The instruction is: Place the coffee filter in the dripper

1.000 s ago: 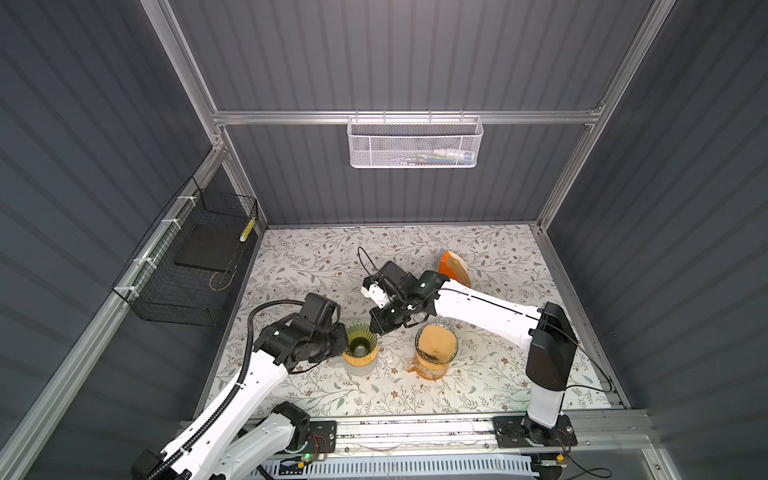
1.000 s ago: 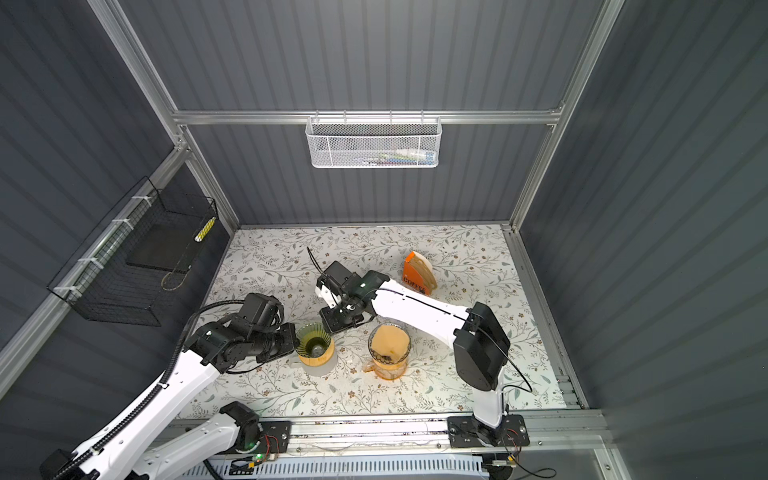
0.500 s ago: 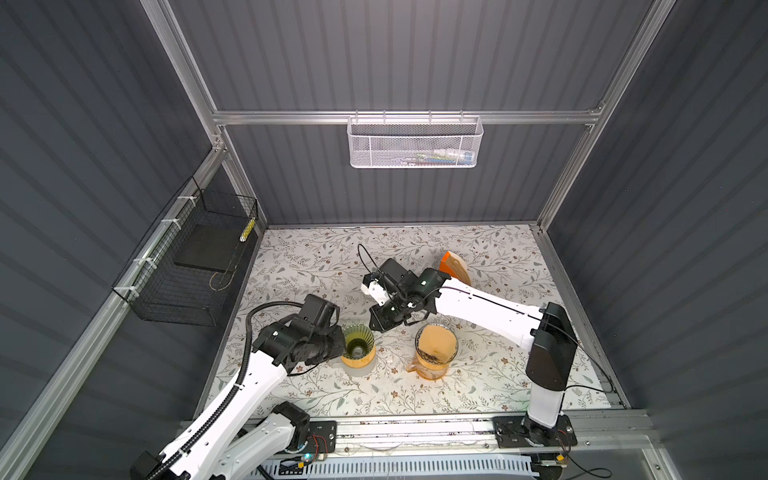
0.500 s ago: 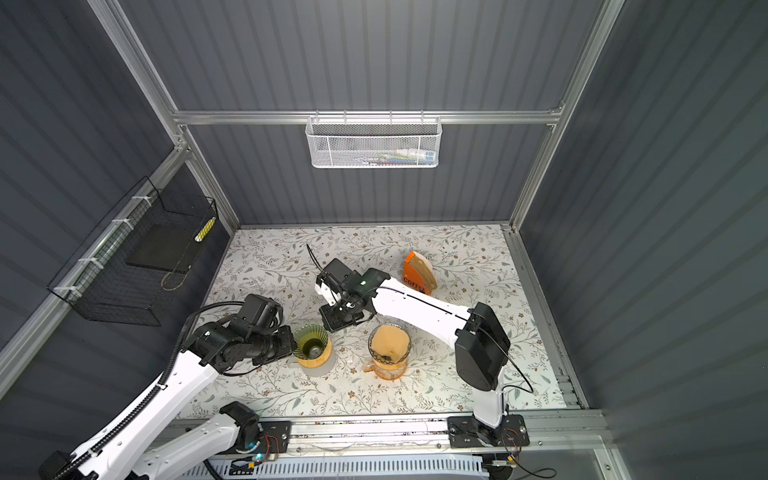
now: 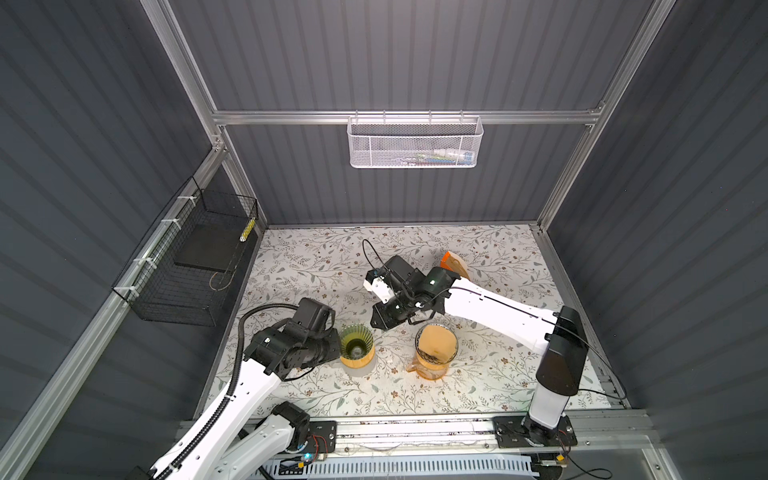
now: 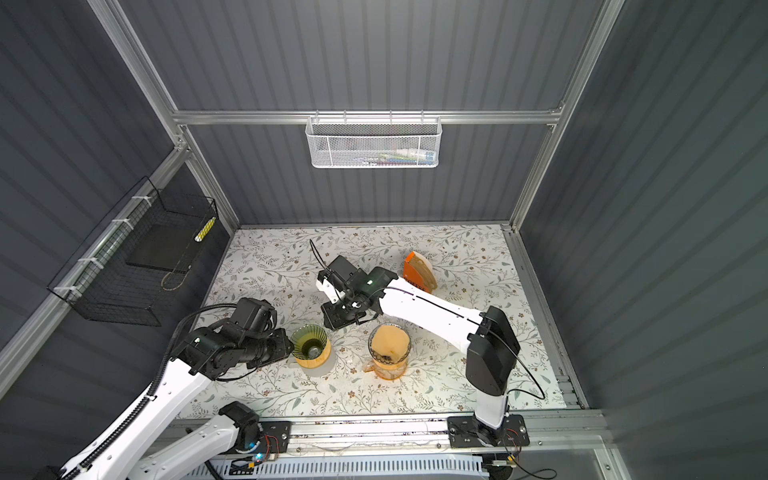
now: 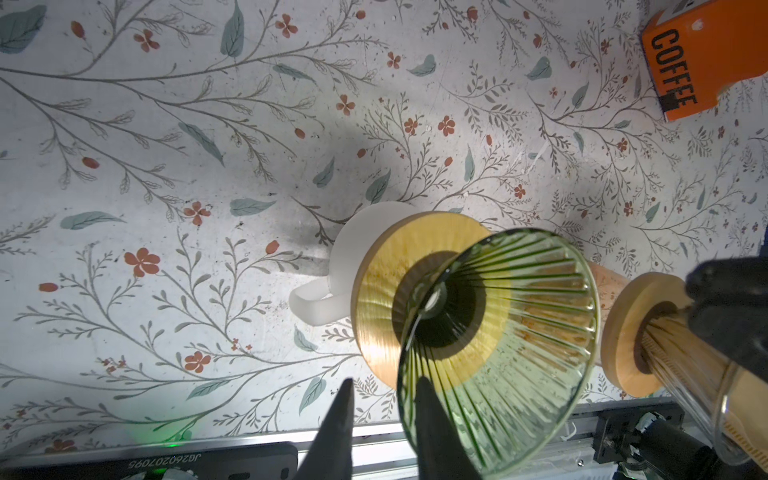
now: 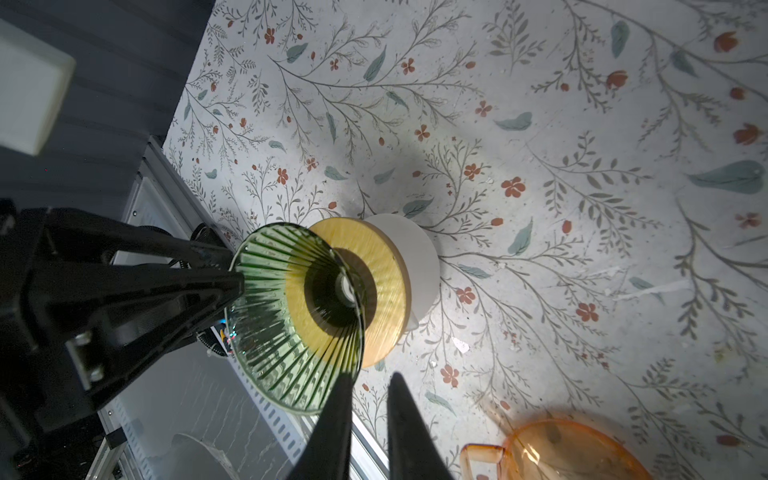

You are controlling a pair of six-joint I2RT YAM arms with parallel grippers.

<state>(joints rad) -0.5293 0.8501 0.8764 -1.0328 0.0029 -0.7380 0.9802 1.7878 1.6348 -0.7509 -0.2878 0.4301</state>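
Standing upright on a wooden collar (image 7: 374, 291) over a white mug (image 7: 345, 257), the green dripper (image 5: 356, 343) sits near the front of the flowered worktop (image 5: 316, 266). The left end effector (image 7: 384, 381) is at its left rim. One finger is outside the glass and the other inside, seen through it. The jaws are parted, with a gap between the outer finger and the rim, so nothing is clamped.

The coffee filter (image 5: 435, 340), a tan paper cone, sits in a second, clear dripper on an amber glass jug (image 5: 430, 368), just to the right of the green one and apart from it.

The right end effector (image 8: 372, 376) hangs just behind the green dripper, towards the jug. Its two fingers are slightly apart and there is only bare worktop between them. From its wrist camera one fingertip overlaps the green rim, but I can't tell whether it touches.

At the back, an orange box (image 7: 685, 62) marked COFFEE lies well clear of both drippers.
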